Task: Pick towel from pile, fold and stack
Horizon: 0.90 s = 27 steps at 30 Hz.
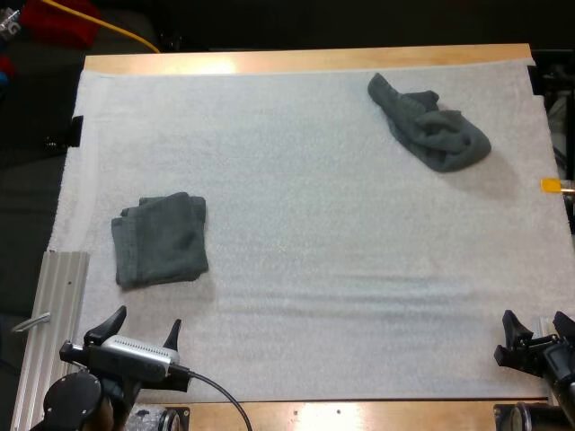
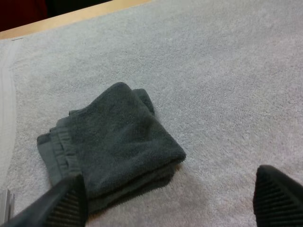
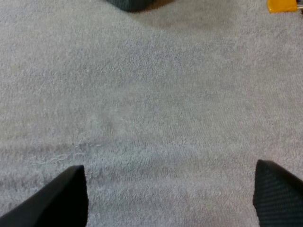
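The left pincer (image 1: 145,321) and right pincer (image 1: 536,321) hung with fingers apart at the near edge of the surface (image 1: 314,296). A folded towel (image 1: 162,238) lay just beyond the left; a crumpled towel (image 1: 429,124) lay far right. A shallow pinch there could snag one layer and drag it.

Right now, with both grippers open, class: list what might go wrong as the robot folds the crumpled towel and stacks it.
1. The crumpled towel lies bunched far across the mat; the right gripper may pinch several layers, so it might not spread flat.
2. The left gripper sits close to the folded towel, whose layers look uneven; a careless pass could snag or skew it.
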Tool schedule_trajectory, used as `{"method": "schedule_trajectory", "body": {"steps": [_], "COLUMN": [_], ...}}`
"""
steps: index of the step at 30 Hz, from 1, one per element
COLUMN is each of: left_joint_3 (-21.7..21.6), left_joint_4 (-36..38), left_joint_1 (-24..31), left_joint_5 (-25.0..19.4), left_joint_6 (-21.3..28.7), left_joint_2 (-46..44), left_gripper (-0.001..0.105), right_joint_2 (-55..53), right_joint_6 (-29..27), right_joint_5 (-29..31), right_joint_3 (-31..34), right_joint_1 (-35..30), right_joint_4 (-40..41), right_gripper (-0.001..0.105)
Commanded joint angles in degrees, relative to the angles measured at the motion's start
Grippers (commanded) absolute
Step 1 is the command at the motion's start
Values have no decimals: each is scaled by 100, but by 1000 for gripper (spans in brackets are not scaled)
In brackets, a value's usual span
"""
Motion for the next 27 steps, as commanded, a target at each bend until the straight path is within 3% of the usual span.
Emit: {"method": "schedule_trajectory", "body": {"steps": [1,10,17,21,24,27], "left_joint_3": [-24,-24,-76,-189,-341,-481], "left_joint_4": [-103,-103,-103,-103,-123,-366], "left_joint_1": [1,1,1,1,1,-42], "left_joint_5": [-17,1,612,675,1091,1700], "left_joint_6": [11,-6,-5,-17,-29,-340], "left_joint_2": [-799,-799,-631,-377,-84,234], "left_gripper": [70,70,70,70,70,70], "right_joint_2": [-269,-269,-184,-22,169,393], "right_joint_6": [-17,-17,19,17,17,17], "right_joint_5": [-3,24,24,-50,-557,-985], "right_joint_3": [-35,-35,-174,-332,-406,-454], "right_joint_1": [-2,-2,-2,-2,-2,-2], "right_joint_4": [-42,-115,-386,-386,-386,-386], "right_gripper": [70,70,70,70,70,70]}}
